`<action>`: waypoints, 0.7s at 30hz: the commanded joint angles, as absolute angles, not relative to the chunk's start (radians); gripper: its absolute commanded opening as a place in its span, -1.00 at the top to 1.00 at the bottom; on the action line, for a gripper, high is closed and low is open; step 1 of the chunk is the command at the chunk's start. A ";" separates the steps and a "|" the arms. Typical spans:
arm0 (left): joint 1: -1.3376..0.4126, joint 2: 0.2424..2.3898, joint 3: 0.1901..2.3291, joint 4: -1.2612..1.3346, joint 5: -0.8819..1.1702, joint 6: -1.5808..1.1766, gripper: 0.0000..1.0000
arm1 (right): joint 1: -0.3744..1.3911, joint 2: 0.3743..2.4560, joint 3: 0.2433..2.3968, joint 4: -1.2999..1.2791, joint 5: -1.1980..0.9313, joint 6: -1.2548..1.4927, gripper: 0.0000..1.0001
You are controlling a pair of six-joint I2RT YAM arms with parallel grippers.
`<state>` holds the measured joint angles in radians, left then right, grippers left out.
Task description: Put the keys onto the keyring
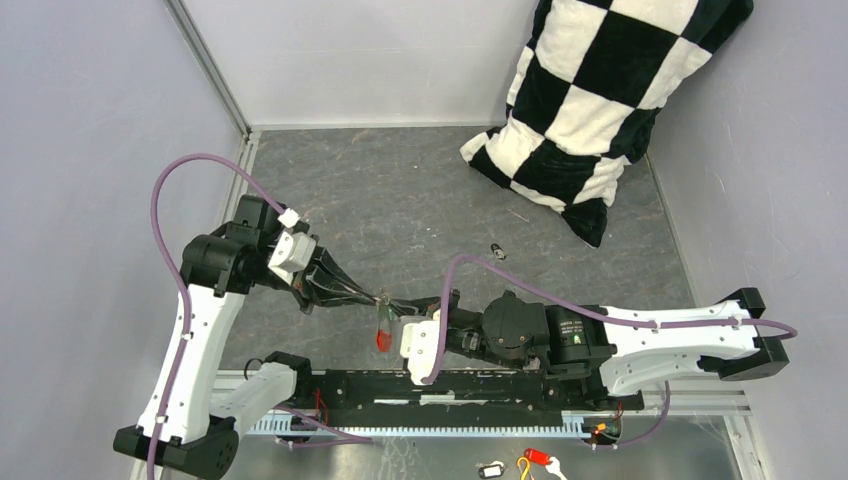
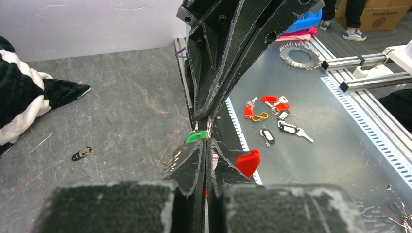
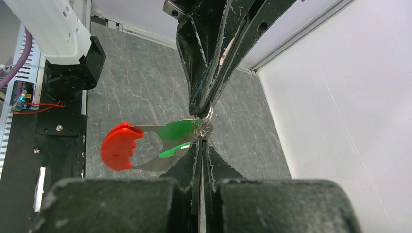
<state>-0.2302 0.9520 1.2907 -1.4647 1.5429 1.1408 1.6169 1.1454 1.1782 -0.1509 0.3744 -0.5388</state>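
Step in hand, as we judge it: threading keys onto the keyring (image 3: pixel 207 122), which is held in the air between both arms. The red key (image 3: pixel 116 145) and green key (image 3: pixel 176 130) hang from it. The dark metal key (image 1: pixel 497 251) lies on the table (image 1: pixel 400 190), well apart.

To do this well, we want one arm fixed as anchor and the ring kept taut without twisting, since the wire is thin.

Left gripper (image 2: pixel 206 144): jaws pressed together, pinching the ring.

Right gripper (image 3: pixel 201 141): jaws pressed together, tip to tip with the left. It nips the wire, not a key blade.
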 commanded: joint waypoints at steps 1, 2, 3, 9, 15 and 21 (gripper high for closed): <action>-0.224 0.939 1.283 -1.462 1.559 1.168 0.95 | 1.627 1.140 1.226 -0.094 0.368 -0.546 0.99; -0.224 0.937 1.280 -1.462 1.557 1.168 0.95 | 1.626 1.138 1.226 -0.093 0.369 -0.546 0.99; -0.224 0.936 1.279 -1.462 1.556 1.167 0.96 | 1.626 1.139 1.226 -0.093 0.370 -0.546 0.99; -0.224 0.930 1.269 -1.462 1.541 1.173 0.96 | 1.627 1.137 1.228 -0.092 0.370 -0.547 0.99; -0.225 0.924 1.260 -1.461 1.540 1.172 0.95 | 1.626 1.140 1.227 -0.095 0.372 -0.555 0.99; -0.225 0.919 1.255 -1.462 1.539 1.172 0.95 | 1.626 1.127 1.214 -0.090 0.394 -0.555 0.99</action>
<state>-0.2302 0.9321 1.2568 -1.4647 1.5185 1.1412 1.6196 1.1454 1.1816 -0.1368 0.3756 -0.5480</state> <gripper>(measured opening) 0.033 0.010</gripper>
